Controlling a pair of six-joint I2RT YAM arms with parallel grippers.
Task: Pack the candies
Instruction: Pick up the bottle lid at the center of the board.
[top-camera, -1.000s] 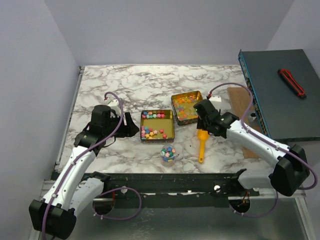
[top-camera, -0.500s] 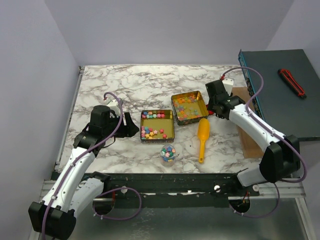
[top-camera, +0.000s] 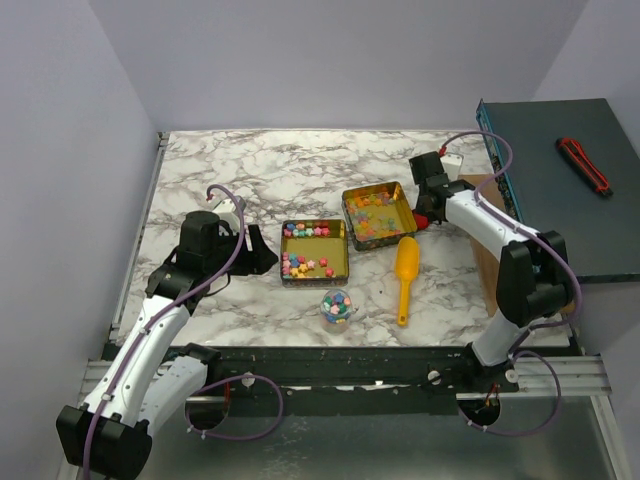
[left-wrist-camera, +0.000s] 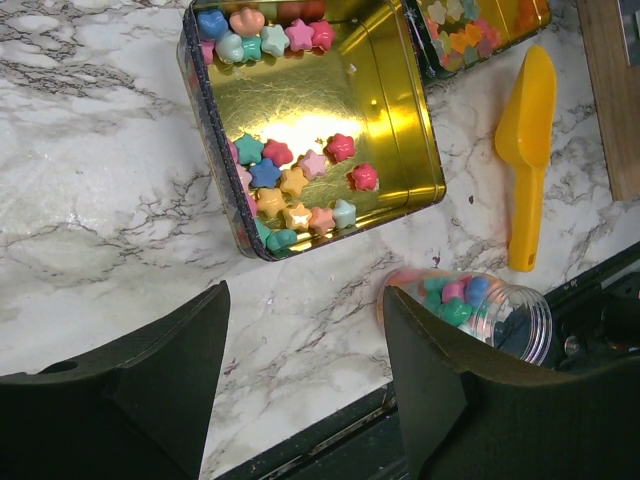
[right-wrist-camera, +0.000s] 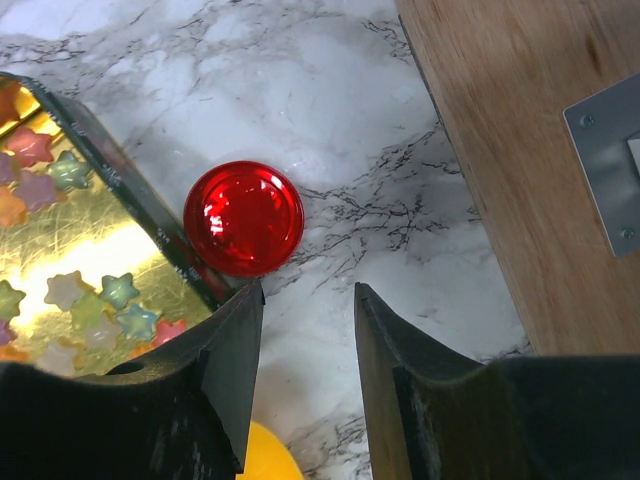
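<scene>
Step in hand, I judge: capping. Right gripper (right-wrist-camera: 305, 300) hangs empty, jaws partly apart, just short of the round red plastic cap (right-wrist-camera: 243, 218) beside the gold metal tin (right-wrist-camera: 100, 245). Left gripper (left-wrist-camera: 305, 335) is wide and empty. Small star-shaped candies (left-wrist-camera: 290, 190) lie in both tins, and some are in the clear plastic jar (left-wrist-camera: 500, 315). Next move calls for centring over the cap, descending and closing.

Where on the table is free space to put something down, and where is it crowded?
Free: the wide far strip of table behind the tins; a smaller patch between scoop and board. Crowded: around the tins, with jar, scoop and cap close by.
</scene>
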